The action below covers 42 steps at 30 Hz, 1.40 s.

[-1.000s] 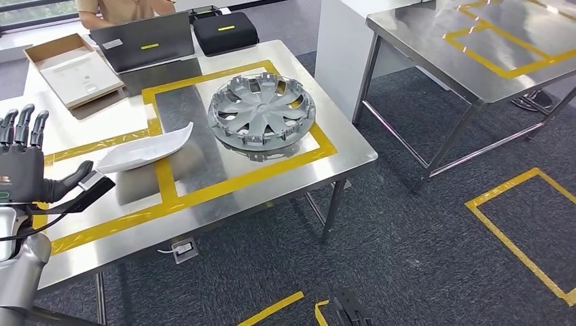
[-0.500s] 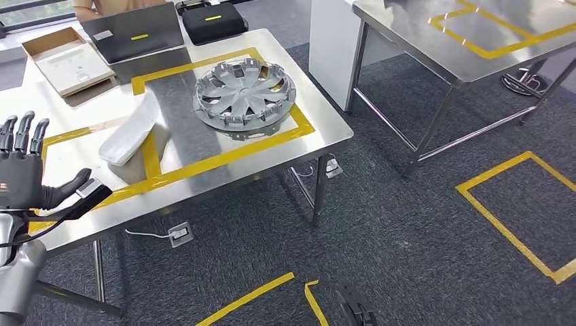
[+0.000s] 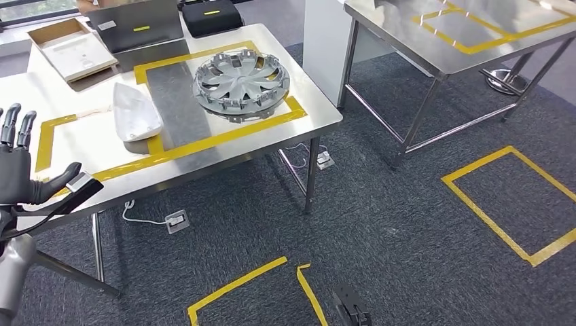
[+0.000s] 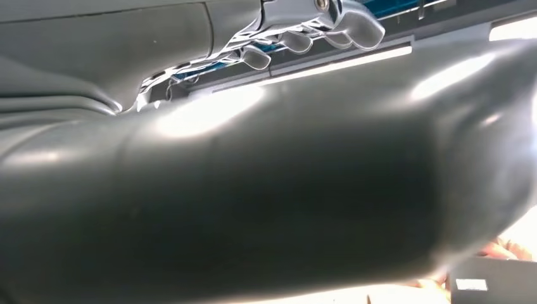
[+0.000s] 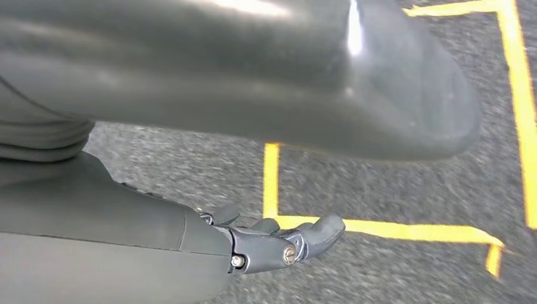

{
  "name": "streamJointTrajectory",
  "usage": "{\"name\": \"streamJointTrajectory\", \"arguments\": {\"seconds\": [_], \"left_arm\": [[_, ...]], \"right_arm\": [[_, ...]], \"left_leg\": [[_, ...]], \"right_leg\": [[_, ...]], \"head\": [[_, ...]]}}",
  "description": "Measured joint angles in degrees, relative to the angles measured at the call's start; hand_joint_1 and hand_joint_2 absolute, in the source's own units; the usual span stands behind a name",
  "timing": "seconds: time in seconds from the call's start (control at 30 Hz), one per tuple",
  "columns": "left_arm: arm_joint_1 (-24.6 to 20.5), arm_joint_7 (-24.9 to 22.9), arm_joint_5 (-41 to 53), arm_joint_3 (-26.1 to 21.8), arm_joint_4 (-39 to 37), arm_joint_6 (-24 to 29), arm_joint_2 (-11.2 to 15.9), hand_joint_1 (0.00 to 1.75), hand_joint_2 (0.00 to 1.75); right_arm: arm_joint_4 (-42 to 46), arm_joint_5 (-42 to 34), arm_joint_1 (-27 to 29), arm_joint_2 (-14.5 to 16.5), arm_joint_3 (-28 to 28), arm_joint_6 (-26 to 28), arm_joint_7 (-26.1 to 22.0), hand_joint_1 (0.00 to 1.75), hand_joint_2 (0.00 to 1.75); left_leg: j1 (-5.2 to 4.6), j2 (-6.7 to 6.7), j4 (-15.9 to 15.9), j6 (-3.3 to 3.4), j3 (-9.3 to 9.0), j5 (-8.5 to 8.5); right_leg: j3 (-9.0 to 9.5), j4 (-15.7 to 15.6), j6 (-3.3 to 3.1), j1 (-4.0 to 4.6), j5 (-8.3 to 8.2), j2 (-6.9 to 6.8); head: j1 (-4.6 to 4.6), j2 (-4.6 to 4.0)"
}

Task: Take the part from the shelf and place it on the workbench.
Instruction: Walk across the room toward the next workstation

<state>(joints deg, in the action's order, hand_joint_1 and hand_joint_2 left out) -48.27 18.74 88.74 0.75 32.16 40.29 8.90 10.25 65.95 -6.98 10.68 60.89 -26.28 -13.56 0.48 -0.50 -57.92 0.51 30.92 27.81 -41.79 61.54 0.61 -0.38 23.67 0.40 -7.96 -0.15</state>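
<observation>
The whole view has swung and pulled back over the last second, so the robot is turning away, though the white part is turning too. The workbench (image 3: 319, 122) now sits farther up the head view, with the hubcap (image 3: 241, 78) inside its yellow tape frame and the white part (image 3: 134, 112) lying beside it across the tape. This suggests placement is done. The left hand (image 3: 24, 173) stays raised, fingers spread, holding nothing. The right hand (image 5: 278, 244) hangs over the carpet, fingers loosely apart, empty.
</observation>
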Motion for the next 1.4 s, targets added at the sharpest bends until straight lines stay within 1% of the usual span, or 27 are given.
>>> {"name": "streamJointTrajectory", "arguments": {"seconds": [0.07,0.1,0.13,0.17,0.23,0.3,0.37,0.43,0.47,0.5,0.57,0.6,0.63,0.7,0.73,0.77,0.83,0.9,0.97,1.03,1.1,1.13,1.17,1.2,1.27,1.33,1.4], "left_arm": [[-0.1,-0.3,0.1,0.0,-0.4,0.0,-0.2,0.0,0.0],[-0.1,-0.3,0.0,0.0,-0.7,0.0,-0.2,0.0,0.0],[-0.1,-0.4,0.0,0.0,-0.9,0.0,-0.2,0.0,0.0],[-0.1,-0.3,-0.1,0.0,-1.2,0.0,-0.2,0.0,0.0],[-0.1,-0.2,-0.4,0.0,-1.4,0.0,-0.2,0.0,0.0],[-0.2,-0.2,-0.5,0.0,-1.5,0.0,-0.1,0.0,0.0],[-0.5,-0.3,-0.6,0.0,-1.7,0.0,-0.1,0.0,0.0],[-0.8,-0.4,-0.6,0.0,-2.1,0.0,-0.1,0.0,0.0],[-0.9,-0.5,-0.5,0.0,-2.3,0.0,-0.1,0.0,0.0],[-1.0,-0.5,-0.5,0.0,-2.6,0.0,0.0,0.0,0.0],[-1.3,-0.5,-0.7,0.1,-3.0,0.0,0.2,0.0,0.0],[-1.4,-0.5,-0.9,0.1,-3.2,0.0,0.2,0.0,0.0],[-1.5,-0.4,-1.2,0.1,-3.5,0.0,0.2,0.0,0.0],[-1.6,0.1,-2.8,0.1,-4.1,0.0,0.1,0.0,0.0],[-1.8,0.5,-4.1,0.0,-4.4,0.0,0.1,0.0,0.0],[-2.2,1.0,-5.6,-0.1,-4.9,0.0,0.0,0.0,0.0],[-3.4,1.6,-9.6,-0.9,-6.3,-0.7,-0.6,0.0,0.0],[-4.8,1.7,-14.2,-2.8,-8.4,-3.0,-1.3,0.0,0.0],[-5.6,1.1,-18.1,-5.2,-10.3,-6.6,-1.9,0.0,0.0],[-5.8,0.5,-20.4,-7.3,-11.5,-9.6,-2.3,0.0,0.87],[-5.8,0.3,-21.4,-8.8,-12.3,-10.9,-2.5,0.0,1.75],[-5.7,0.3,-21.7,-9.4,-12.8,-11.3,-2.6,0.0,1.75],[-5.6,0.2,-22.0,-9.9,-13.2,-11.8,-2.7,0.0,1.75],[-5.5,0.1,-22.3,-10.4,-13.5,-12.4,-2.7,0.0,1.75],[-5.3,-0.1,-23.3,-11.3,-13.9,-13.7,-2.7,0.0,1.75],[-4.7,0.0,-25.0,-12.2,-14.0,-14.2,-2.6,0.0,1.75],[-3.1,0.2,-27.3,-12.8,-14.1,-14.3,-2.5,0.0,1.75]], "right_arm": [[0.0,0.0,0.0,0.0,0.0,0.0,-0.1,0.0,0.0],[0.0,-0.1,0.0,0.0,0.0,-0.1,-0.1,0.0,0.0],[0.0,-0.1,0.0,0.0,0.0,-0.1,-0.1,0.0,0.0],[0.0,-0.1,0.0,0.0,0.0,-0.1,-0.1,0.0,0.0],[0.0,-0.1,0.0,0.0,0.0,-0.1,0.0,0.0,0.0],[0.0,-0.2,0.0,0.0,0.0,-0.1,0.0,0.0,0.0],[0.0,-0.3,0.1,0.1,0.0,0.0,0.1,0.0,0.0],[0.0,-0.4,0.2,0.1,0.0,0.0,0.1,0.0,0.0],[0.0,-0.4,0.2,0.1,0.0,0.0,0.2,0.0,0.0],[0.0,-0.4,0.2,0.1,0.0,0.0,0.2,0.0,0.0],[0.0,-0.5,0.2,0.1,0.0,0.1,0.2,0.0,0.0],[0.0,-0.5,0.3,0.1,0.0,0.1,0.2,0.0,0.0],[0.0,-0.6,0.3,0.1,0.0,0.1,0.2,0.0,0.0],[0.0,-0.7,0.4,0.1,0.0,0.0,0.1,0.0,0.0],[0.0,-0.8,0.4,0.1,0.0,0.0,0.1,0.0,0.0],[0.0,-0.8,0.4,0.2,0.0,0.0,0.1,0.0,0.0],[0.0,-1.0,0.6,0.3,0.1,0.0,0.0,0.0,0.0],[0.0,-1.2,0.8,0.4,0.1,0.1,-0.1,0.0,0.0],[0.0,-1.3,1.1,0.4,0.1,0.0,0.0,0.0,0.0],[0.0,-1.3,1.5,0.5,0.2,0.0,0.2,0.0,0.0],[0.0,-1.4,1.7,0.6,0.2,0.0,0.3,0.0,0.0],[0.0,-1.4,1.9,0.6,0.2,0.0,0.3,0.0,0.0],[0.0,-1.5,1.9,0.6,0.2,0.0,0.3,0.0,0.44],[0.0,-1.5,2.0,0.6,0.2,0.0,0.3,0.0,0.87],[0.0,-1.7,1.9,0.6,0.2,0.0,0.1,0.0,1.75],[0.0,-2.5,2.1,0.6,0.2,0.0,0.2,0.0,1.75],[0.0,-4.2,2.6,0.5,-0.3,0.0,0.8,0.0,1.75]], "left_leg": [[0.01,-0.16,-0.1,0.36,1.78,-1.53],[0.02,-0.21,-0.2,0.35,2.83,-2.29],[0.06,-0.25,-0.4,0.26,3.92,-3.05],[0.14,-0.28,-0.6,0.1,5.07,-3.78],[0.39,-0.28,-1.1,-0.45,7.25,-5.15],[0.48,-0.27,-1.6,-1.29,8.7,-6.27],[0.49,-0.24,-1.5,-2.15,9.09,-7.34],[0.63,-0.15,-1.1,-2.86,9.22,-7.88],[0.69,-0.1,-1.6,-3.14,9.55,-6.86],[0.71,-0.04,-3.2,-3.32,10.17,-4.68],[0.68,0.1,-9.6,-3.52,11.73,1.44],[0.64,0.16,-13.4,-3.55,12.31,3.49],[0.6,0.21,-16.3,-3.49,12.39,4.08],[0.44,0.27,-17.7,-3.02,10.44,1.83],[0.26,0.29,-15.6,-2.55,8.05,0.55],[-0.02,0.29,-11.9,-1.96,4.7,0.67],[-0.59,0.19,-4.0,-1.18,-1.0,3.0],[-0.99,0.08,-0.6,-0.71,-2.6,4.08],[-0.88,-0.05,0.1,0.04,-2.4,2.79],[-0.56,-0.22,0.5,0.57,-1.82,1.45],[-0.48,-0.24,0.4,0.69,-0.68,0.55],[-0.43,-0.22,0.3,0.6,-0.12,0.21],[-0.34,-0.2,0.1,0.45,0.39,-0.05],[-0.21,-0.18,-0.2,0.28,0.81,-0.22],[0.02,-0.2,-0.9,-0.24,1.47,-0.26],[-0.07,-0.24,-1.5,-0.95,1.91,-0.15],[-0.3,-0.24,-1.6,-0.87,2.02,-0.1]], "right_leg": [[-1.81,7.0,0.52,-0.22,5.9,-0.05],[-2.33,10.6,0.74,-0.31,7.47,-0.06],[-2.2,12.9,0.92,-0.4,7.58,-0.07],[-1.21,13.5,1.06,-0.48,6.52,-0.08],[3.44,9.2,1.27,-0.7,4.25,-0.12],[8.61,2.0,0.81,-0.5,5.4,0.01],[10.34,-1.3,-0.31,-0.14,6.76,0.22],[9.68,-1.3,-1.39,-0.17,5.74,0.15],[9.2,-1.4,-1.87,-0.22,5.03,0.07],[8.6,-1.6,-2.25,-0.31,4.27,0.0],[7.08,-1.7,-2.67,-0.25,2.86,-0.03],[6.19,-1.7,-2.75,-0.16,2.17,-0.04],[5.29,-1.6,-2.81,-0.04,1.46,-0.04],[3.44,-1.6,-2.81,0.19,0.08,-0.04],[2.61,-1.6,-2.76,0.29,-0.61,-0.04],[1.91,-1.6,-2.63,0.43,-1.22,-0.03],[1.26,-1.6,-2.13,0.54,-2.3,-0.12],[1.39,-2.1,-1.29,0.32,-3.37,-0.26],[1.21,-2.1,-0.52,0.03,-3.39,-0.24],[-0.54,2.1,0.11,-0.13,-0.14,-0.17],[-3.21,9.6,0.72,-0.35,4.31,-0.17],[-3.87,12.3,0.97,-0.49,5.51,-0.18],[-3.48,13.0,1.16,-0.59,5.7,-0.19],[-1.95,11.5,1.29,-0.67,5.01,-0.21],[3.09,4.3,1.36,-0.77,3.09,-0.23],[6.01,-0.5,0.7,-0.7,2.42,-0.1],[6.26,-1.3,-0.01,-0.66,2.37,0.01]], "head": [[-0.15,0.0],[-0.18,0.0],[-0.18,0.0],[-0.2,0.0],[-0.24,0.0],[-0.5,0.0],[-0.64,0.0],[-0.46,0.0],[-0.32,0.0],[-0.06,0.0],[0.41,0.0],[0.56,0.0],[0.61,0.0],[0.66,0.0],[0.66,0.0],[0.64,0.0],[0.53,0.0],[0.56,0.0],[0.68,0.0],[0.66,0.0],[0.62,0.0],[0.62,0.0],[0.62,0.0],[0.61,0.0],[0.6,0.0],[0.7,0.0],[0.81,0.0]]}}
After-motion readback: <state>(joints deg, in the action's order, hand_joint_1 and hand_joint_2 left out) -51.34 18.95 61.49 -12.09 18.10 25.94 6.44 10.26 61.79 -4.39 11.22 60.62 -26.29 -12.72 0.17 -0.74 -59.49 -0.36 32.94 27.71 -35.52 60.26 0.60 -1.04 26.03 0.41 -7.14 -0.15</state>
